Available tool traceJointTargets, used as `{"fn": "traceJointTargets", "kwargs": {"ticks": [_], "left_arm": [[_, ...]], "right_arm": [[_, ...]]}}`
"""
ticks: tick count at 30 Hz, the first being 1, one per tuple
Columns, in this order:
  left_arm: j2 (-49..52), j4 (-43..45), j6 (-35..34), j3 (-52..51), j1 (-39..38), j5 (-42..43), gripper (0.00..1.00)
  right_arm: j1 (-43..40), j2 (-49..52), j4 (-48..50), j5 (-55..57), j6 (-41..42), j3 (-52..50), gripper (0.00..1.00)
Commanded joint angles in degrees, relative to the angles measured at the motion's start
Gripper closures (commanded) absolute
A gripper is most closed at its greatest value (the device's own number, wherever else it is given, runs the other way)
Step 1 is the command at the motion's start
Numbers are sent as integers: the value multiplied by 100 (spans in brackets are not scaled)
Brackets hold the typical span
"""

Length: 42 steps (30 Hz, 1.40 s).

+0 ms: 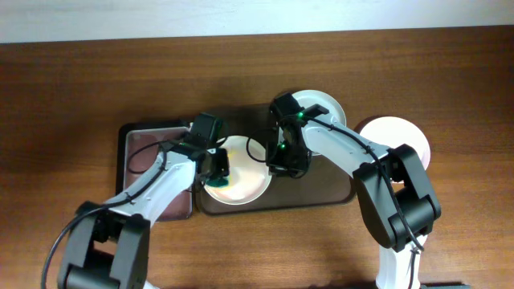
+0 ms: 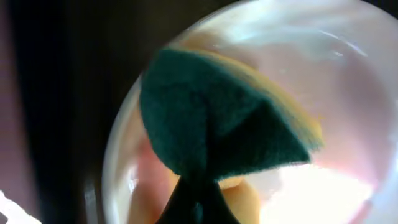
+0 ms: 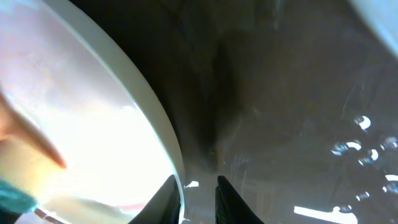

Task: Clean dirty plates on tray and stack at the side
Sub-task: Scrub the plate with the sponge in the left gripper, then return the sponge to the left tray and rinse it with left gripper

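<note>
**Three plates, sponge down on the one in the tray**

Dark wood-grain bench [image 1: 64, 96] fills the overhead view, w/ a strip of white wall [image 1: 120, 16] beyond the tray's far side. The tray [image 1: 321, 193] is dark brown w/ rounded corners and sits mid-bench. A small tray [image 1: 140, 144] w/ a dark rim lies just beside its left end.

Only the overhead view shows all the plates. The first plate [image 1: 249, 181], pale, lies in the tray's left half. The second plate [image 1: 329, 104], white, sits over the tray's far right corner, partly hidden by the R arm. The third plate [image 1: 401, 136], pinkish-white, is on the bench just off the tray's right end. The left hand [image 1: 215, 167] is over the first plate's left side, and the right hand [image 1: 287, 164] is at its right rim.

The left wrist view shows the grip best. The left hand is clamped on the sponge [image 2: 205, 112], dark green w/ a yellow layer, pressed onto the first plate. That plate looks glossy and pink-white there, too blurred to make out any smears.

In the right wrist view the right hand's fingers [image 3: 230, 196] stand narrow. The first plate's rim runs down to one finger's inner edge, and I can't tell if it's pinched. The tray floor beside it is dark w/ glints.
</note>
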Motion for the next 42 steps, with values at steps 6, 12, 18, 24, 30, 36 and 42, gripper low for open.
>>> {"fn": "traceJointTargets", "kwargs": {"ticks": [6, 12, 18, 24, 30, 36, 42], "left_arm": [[-1432, -1005, 490, 450, 389, -269, 100], [-1080, -1202, 737, 319, 1106, -269, 100], [15, -1121, 820, 315, 1294, -780, 100], [433, -494, 822, 315, 1296, -1167, 100], [431, -551, 822, 321, 1296, -1534, 49], [481, -535, 817, 315, 1294, -1534, 43], [699, -522, 815, 315, 1294, -1532, 40]], "right_arm": [[9, 103, -81, 284, -87, -48, 62], [219, 107, -44, 339, 229, -68, 67], [223, 107, 116, 376, 229, -68, 88], [223, 107, 186, 938, 201, -68, 96], [223, 31, -39, 1099, -210, 131, 96], [223, -745, -461, 1993, -693, 398, 96], [223, -826, -881, 1580, -807, 367, 96]]}}
